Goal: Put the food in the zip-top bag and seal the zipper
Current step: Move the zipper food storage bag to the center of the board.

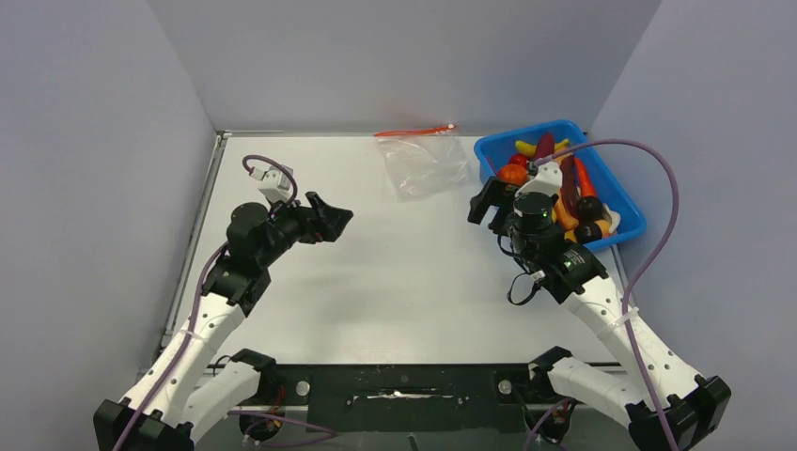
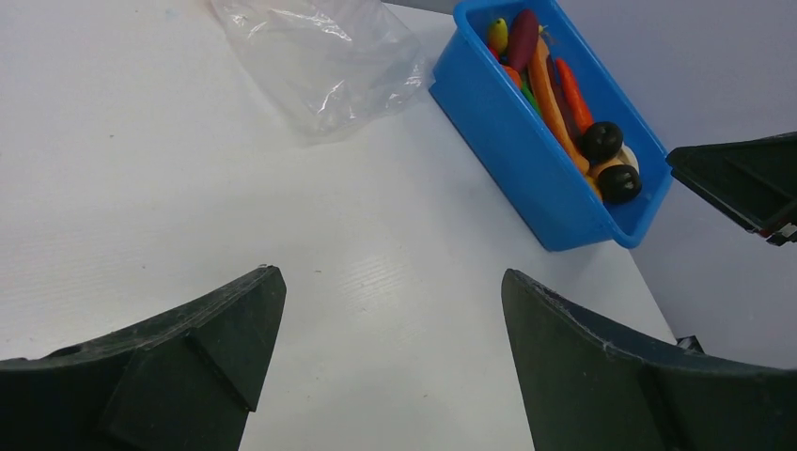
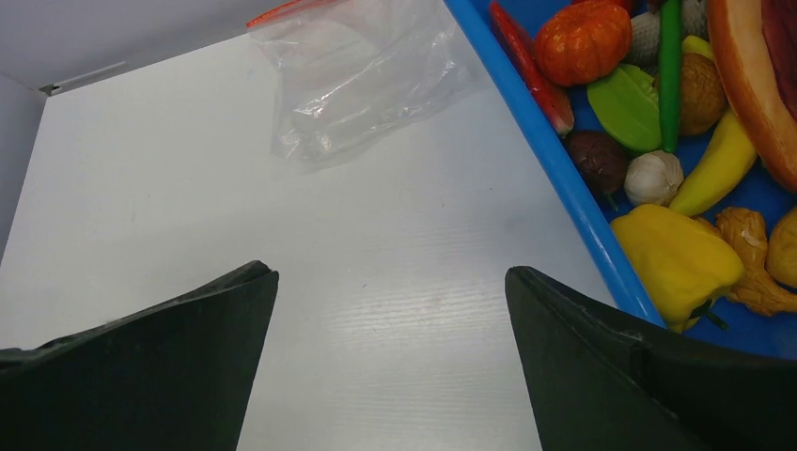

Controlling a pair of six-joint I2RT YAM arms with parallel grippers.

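Observation:
The zip-top bag (image 1: pixel 428 162) lies flat and see-through at the table's far middle, with its red-orange zipper (image 1: pixel 414 131) along the far edge. The food (image 1: pixel 512 173) sits heaped in a blue tray (image 1: pixel 491 155) at the far right. My left gripper (image 1: pixel 336 214) hovers open left of centre, well short of the bag (image 2: pixel 320 56). My right gripper (image 1: pixel 487 202) is open beside the tray's near-left wall (image 3: pixel 554 160), nothing between its fingers. In the right wrist view I see an orange round piece (image 3: pixel 583 38), a yellow pepper (image 3: pixel 677 258), the bag (image 3: pixel 367 75) and its zipper (image 3: pixel 282 13).
Grey walls close in the table on the left, back and right. The tray (image 2: pixel 526 160) stands against the right wall. A purple cable (image 1: pixel 658 188) loops over the right arm near the tray. The right gripper's finger (image 2: pixel 742 183) shows at the left wrist view's right edge.

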